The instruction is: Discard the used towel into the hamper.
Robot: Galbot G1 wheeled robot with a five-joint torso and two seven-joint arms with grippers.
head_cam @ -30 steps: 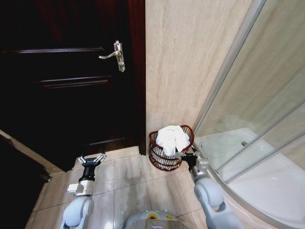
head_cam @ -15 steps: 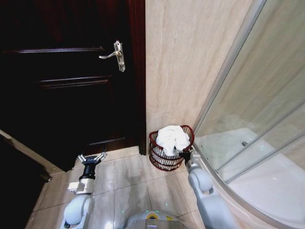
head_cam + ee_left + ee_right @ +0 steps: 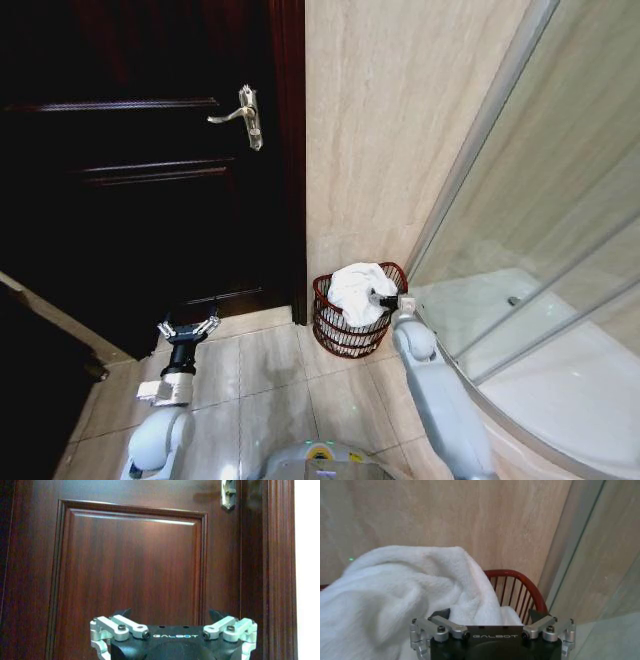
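**Towel sits in the hamper, right claw beside it**

From the head camera, the hamper [image 3: 352, 318] stands on the tile floor [image 3: 270, 385] in the corner, against the tan wall [image 3: 400, 130] and next to the glass shower door [image 3: 540, 200]. The white towel [image 3: 358, 288] is piled inside it and sticks up over the rim. The right gripper [image 3: 383, 301] is at the rim of the hamper, on the shower side, touching or almost touching the towel. From here I cannot tell how its fingers stand. The left gripper [image 3: 188, 329] hangs low over the floor in front of the dark door [image 3: 140, 170], well away from the hamper. Its fingers are spread apart and hold nothing.

From the left wrist camera, the left gripper [image 3: 171, 619] faces the dark wooden door [image 3: 130, 562]. Its fingers are wide apart with nothing between them.

From the right wrist camera, the right gripper [image 3: 490, 619] has its fingers spread wide. The towel [image 3: 395, 592] bulges up just ahead of it, and none of it is pinched between the fingers. The red rim of the hamper [image 3: 517, 581] curves behind the towel.
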